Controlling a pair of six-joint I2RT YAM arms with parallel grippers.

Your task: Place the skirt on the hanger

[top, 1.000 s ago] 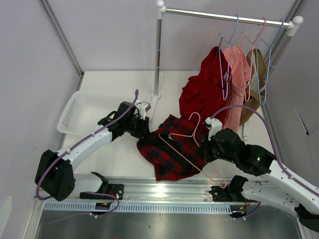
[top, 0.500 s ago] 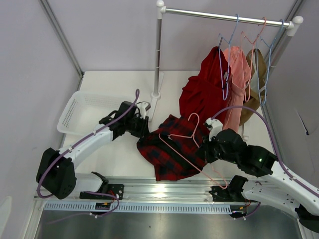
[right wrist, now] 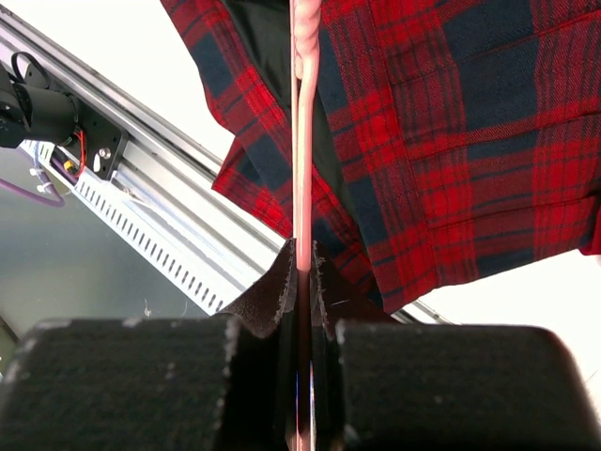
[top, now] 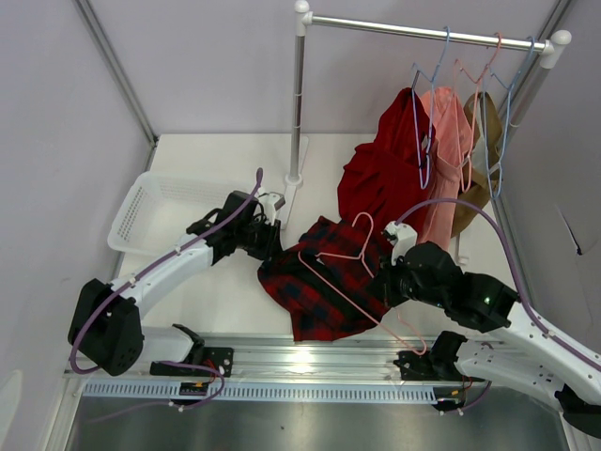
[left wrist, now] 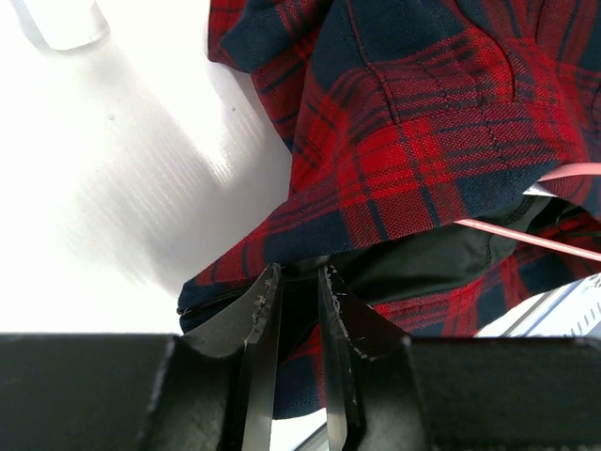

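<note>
Left gripper point(left wrist: 299, 272) closing on skirt point(left wrist: 423, 141) edge; right gripper point(right wrist: 302, 249) clenched on hanger point(right wrist: 302, 141) wire. Advice: lift edge to open skirt, feed hanger arm inside slowly, avoid snagging.

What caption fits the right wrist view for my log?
Close-up: right gripper shut on the pale-pink hanger, its wire running along the plaid skirt.

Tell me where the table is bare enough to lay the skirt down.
Bare table between the left arm, the skirt and the front rail; another patch beyond the basket up to the rack pole. Crowded on the right: hanging garments, hanger, right arm.
</note>
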